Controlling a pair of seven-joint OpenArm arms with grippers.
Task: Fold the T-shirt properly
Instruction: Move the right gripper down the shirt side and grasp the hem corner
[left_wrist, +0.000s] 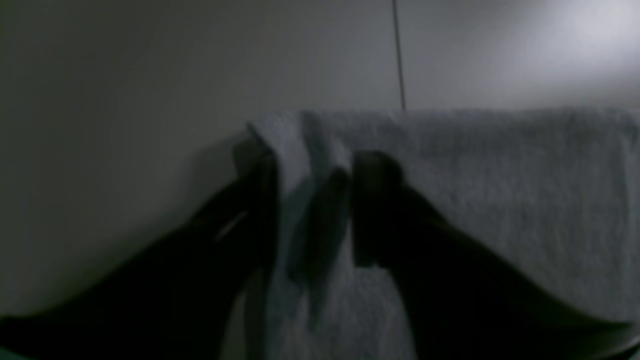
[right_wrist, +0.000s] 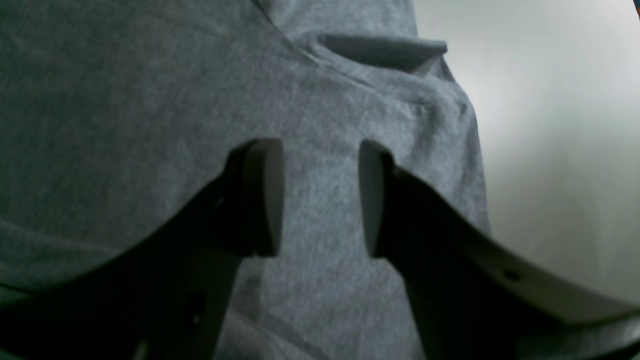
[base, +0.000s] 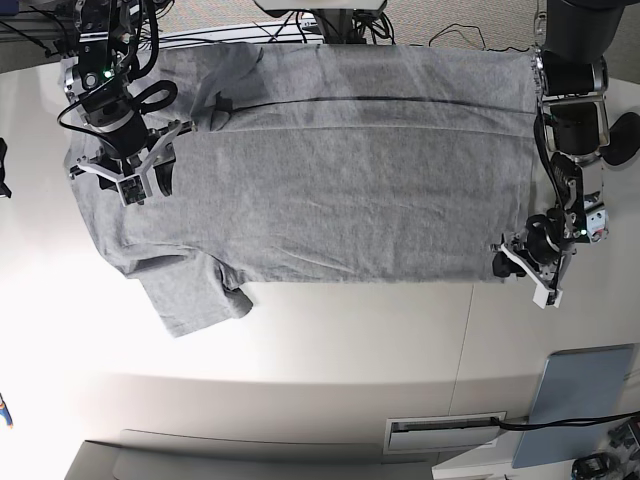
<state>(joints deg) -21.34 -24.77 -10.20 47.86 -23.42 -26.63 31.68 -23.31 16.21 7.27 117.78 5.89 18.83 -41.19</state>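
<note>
Folding barely begun: heather-grey cotton T-shirt (base: 340, 190) spread along bench's far edge, left gripper (left_wrist: 312, 200) closing around its hem corner, right gripper (right_wrist: 320, 197) agape above shoulder.

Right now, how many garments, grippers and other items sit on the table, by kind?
T-shirt: 1
Grippers: 2, the left gripper and the right gripper
Blue-grey flat panel: 1
Total: 4

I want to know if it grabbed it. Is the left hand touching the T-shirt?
Touching. The left wrist view shows the left hand still closing around a raised fold at the T-shirt corner.
</note>
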